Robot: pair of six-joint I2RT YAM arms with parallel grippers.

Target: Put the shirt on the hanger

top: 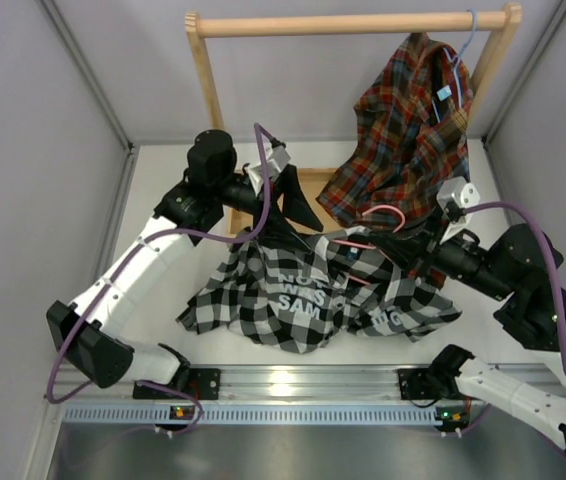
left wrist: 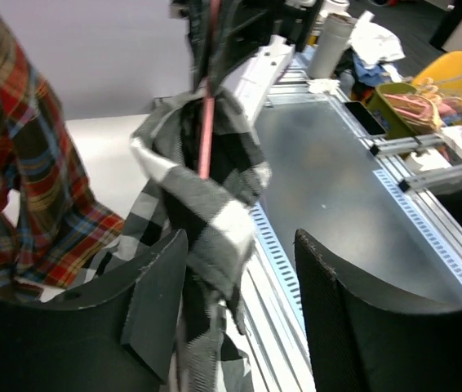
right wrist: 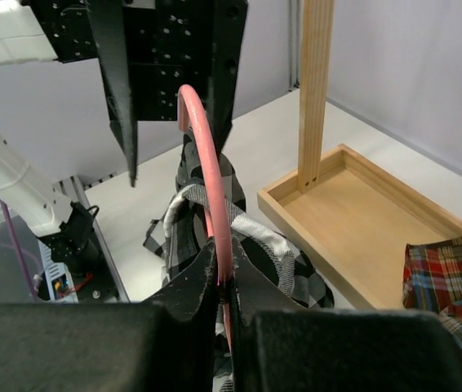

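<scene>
The black-and-white checked shirt (top: 303, 295) lies bunched on the table, its collar lifted. The pink hanger (top: 387, 213) runs into the collar, so most of it is hidden by fabric. My right gripper (top: 413, 245) is shut on the hanger wire (right wrist: 206, 163), which arcs up from its fingertips (right wrist: 224, 260) through the collar (right wrist: 215, 216). My left gripper (top: 285, 210) is open above the collar. In the left wrist view the collar fabric (left wrist: 206, 212) hangs between its spread jaws (left wrist: 239, 245), close to the left finger (left wrist: 153, 302), with the hanger wire (left wrist: 206, 131) beyond.
A wooden rack (top: 353, 22) stands at the back with its tray base (right wrist: 362, 220). A red plaid shirt (top: 403, 140) hangs from it on a light blue hanger (top: 463, 55), just behind my right gripper. A metal rail (top: 293, 385) runs along the near edge.
</scene>
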